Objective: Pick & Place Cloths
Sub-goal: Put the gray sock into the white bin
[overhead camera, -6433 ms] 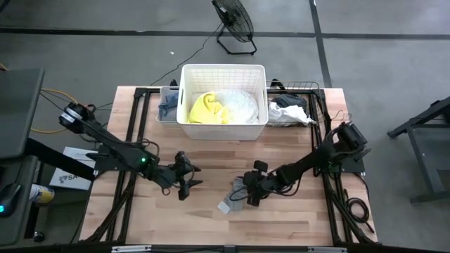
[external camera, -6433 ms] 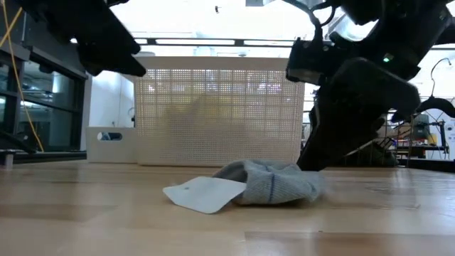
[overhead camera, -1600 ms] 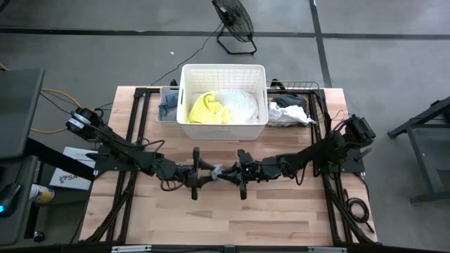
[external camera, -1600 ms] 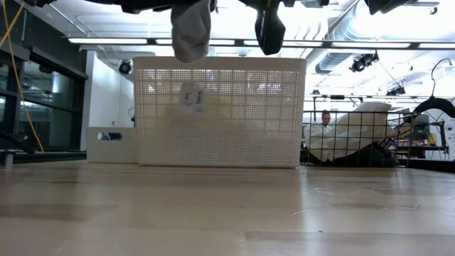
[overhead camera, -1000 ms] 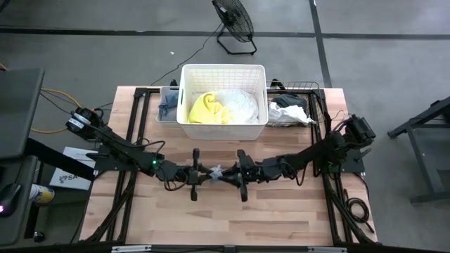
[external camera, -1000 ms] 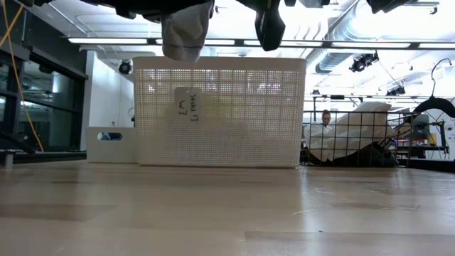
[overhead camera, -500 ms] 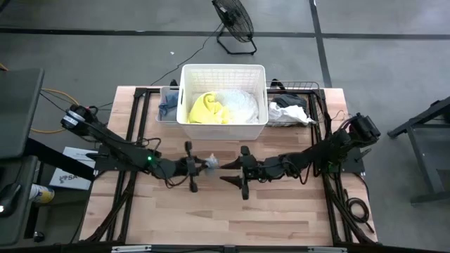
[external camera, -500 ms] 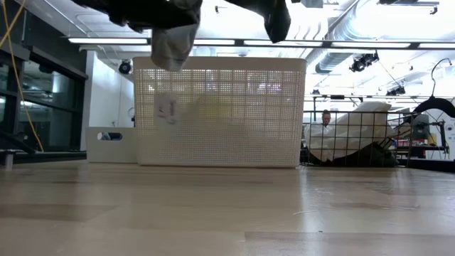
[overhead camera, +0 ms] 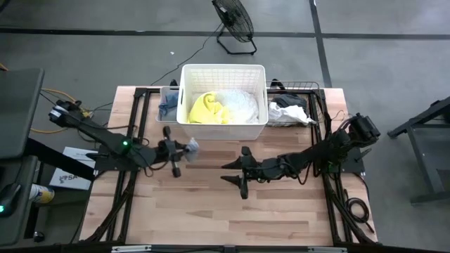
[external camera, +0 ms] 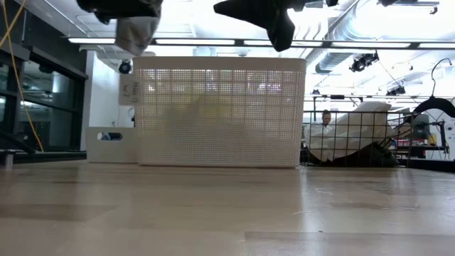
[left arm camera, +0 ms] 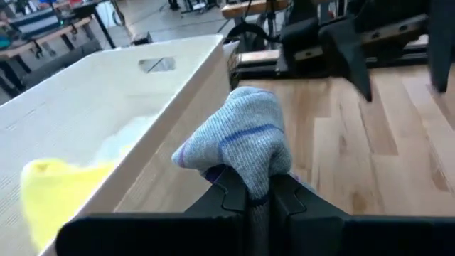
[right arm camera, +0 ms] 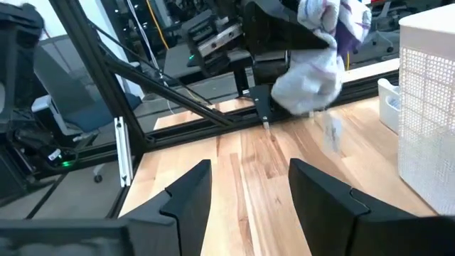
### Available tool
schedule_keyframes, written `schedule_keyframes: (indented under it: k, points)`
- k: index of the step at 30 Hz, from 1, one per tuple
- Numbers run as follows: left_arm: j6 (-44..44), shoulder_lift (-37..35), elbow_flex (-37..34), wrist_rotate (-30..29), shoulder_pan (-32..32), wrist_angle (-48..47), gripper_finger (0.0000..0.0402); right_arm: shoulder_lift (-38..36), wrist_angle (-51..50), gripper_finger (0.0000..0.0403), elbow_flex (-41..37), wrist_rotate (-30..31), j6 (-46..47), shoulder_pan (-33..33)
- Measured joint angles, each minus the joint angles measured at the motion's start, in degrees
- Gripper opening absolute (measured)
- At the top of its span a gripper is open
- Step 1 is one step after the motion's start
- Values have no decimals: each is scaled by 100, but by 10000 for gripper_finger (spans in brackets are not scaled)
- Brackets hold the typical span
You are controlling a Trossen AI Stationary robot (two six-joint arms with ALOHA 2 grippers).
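Observation:
A small grey cloth (overhead camera: 191, 146) with a blue stripe (left arm camera: 238, 139) hangs in the air in front of the white basket's (overhead camera: 223, 125) near left corner, with my left gripper (overhead camera: 183, 148) shut on it. In the low view the cloth (external camera: 136, 32) dangles high above the table. My right gripper (overhead camera: 226, 173) stands open over the middle of the table, pointing toward the left gripper, with nothing between its fingers (right arm camera: 188, 195). Inside the basket lie a yellow cloth (overhead camera: 205, 109) and a white cloth (overhead camera: 239, 105). My left gripper pinches a bunched fold of the grey cloth (left arm camera: 250, 179) between its two shut fingers. The fingers lie about level and point toward the table's right. The cloth is lifted clear of the table, bulging out past the fingertips and sagging a little below them.
A small bin (overhead camera: 167, 107) with a blue-grey cloth stands left of the basket. A wire basket (overhead camera: 290, 112) with white and dark cloths stands to its right. Bare wooden tabletop (overhead camera: 225, 211) lies on the near side of both arms.
My right gripper has risen, then opened and let go of the grey cloth, which both grippers held between them. My left gripper has carried the cloth up and toward the table's left and far edge, to the basket's near left corner.

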Motion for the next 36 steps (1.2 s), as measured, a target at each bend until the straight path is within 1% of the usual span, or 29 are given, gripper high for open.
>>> schedule_keyframes:
  k: [4, 8, 12, 16, 23, 25, 28, 32, 36]
  points:
    - [-461, -606, 0, -256, -2, -939, 6, 2, -132, 180, -2, 0, 103, 0]
    - [-1104, -1125, -2, -823, -2, -2069, 6, 2, -168, 180, -2, 0, 127, 1]
    - [-1663, -1536, -2, -1337, -2, -2849, 6, 2, -169, 180, -2, 0, 241, 28]
    - [-1925, -1762, -2, -1944, 0, -3186, 6, 2, -218, 180, -1, 1, 278, 28]
    - [-2020, -1685, -2, -3204, 15, -3651, 9, 4, -219, 180, -2, 22, 410, 26]
    - [-2103, -1670, -2, -3484, 169, -3825, 9, 4, -244, 180, -2, 22, 451, 26]
    - [-2285, -1667, -2, -3370, 682, -4161, 6, 4, -259, 180, -2, 20, 570, 26]
    - [-2307, -1667, -2, -2817, 1624, -4459, 5, 4, -284, 180, -2, 22, 571, 26]
    - [-1950, -1667, -2, -2185, 2559, -4405, 5, 4, -292, 180, -2, 22, 562, 9]
